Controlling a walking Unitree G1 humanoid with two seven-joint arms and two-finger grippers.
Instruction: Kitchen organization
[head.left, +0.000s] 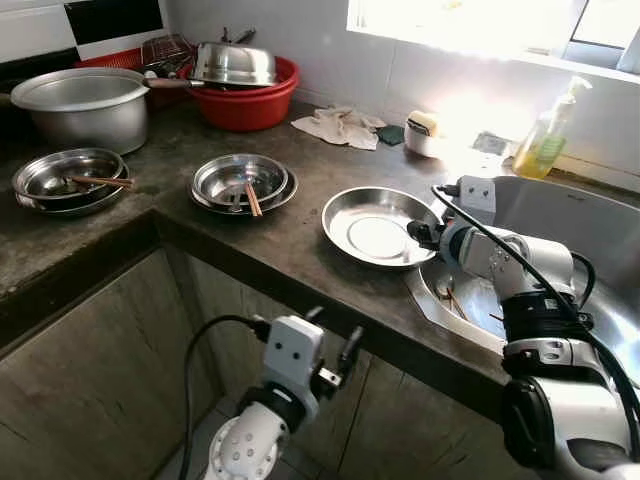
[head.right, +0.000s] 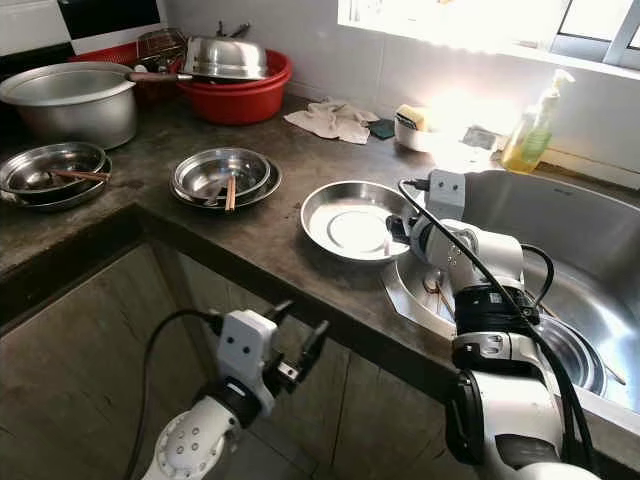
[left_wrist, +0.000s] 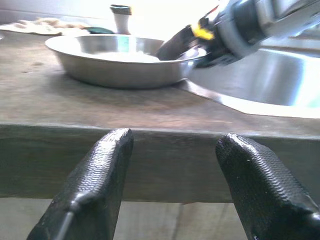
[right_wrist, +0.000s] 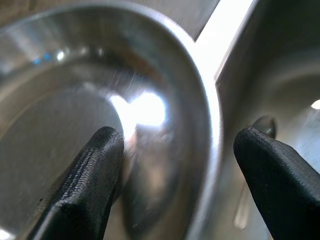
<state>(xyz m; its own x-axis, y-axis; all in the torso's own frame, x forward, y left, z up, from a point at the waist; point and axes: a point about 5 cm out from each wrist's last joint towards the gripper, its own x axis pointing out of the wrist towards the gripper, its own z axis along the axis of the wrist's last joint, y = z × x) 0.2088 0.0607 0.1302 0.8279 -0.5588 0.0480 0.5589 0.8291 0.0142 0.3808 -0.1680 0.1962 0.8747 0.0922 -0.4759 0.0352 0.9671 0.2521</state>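
- The right tool (right_wrist: 172, 170) is straddling the near-sink rim of the empty steel plate (head.left: 375, 228): its fingers are spread, one pad (right_wrist: 97, 165) lying inside the dish, the other outside it, over the sink (head.left: 590, 225).
- The steel plate is sitting on the dark tabletop (head.left: 300, 150), just beside the sink's edge, apart from the two stacks of steel bowls with chopsticks (head.left: 243, 183) further to the robot's left.
- The left tool (left_wrist: 172, 185) is waiting below the tabletop's front edge, its fingers spread and holding nothing.
- Judgement: the step in hand is gripping the plate's rim, probably to move it into the sink.
- To do it well, the right tool should be pushing far enough over the rim that the pads bear on the sloped wall, not the thin lip.
- Closing should be firm, since polished steel is likely slippery.
- Lifting should be staying level, so the far rim is not dragging across the tabletop.
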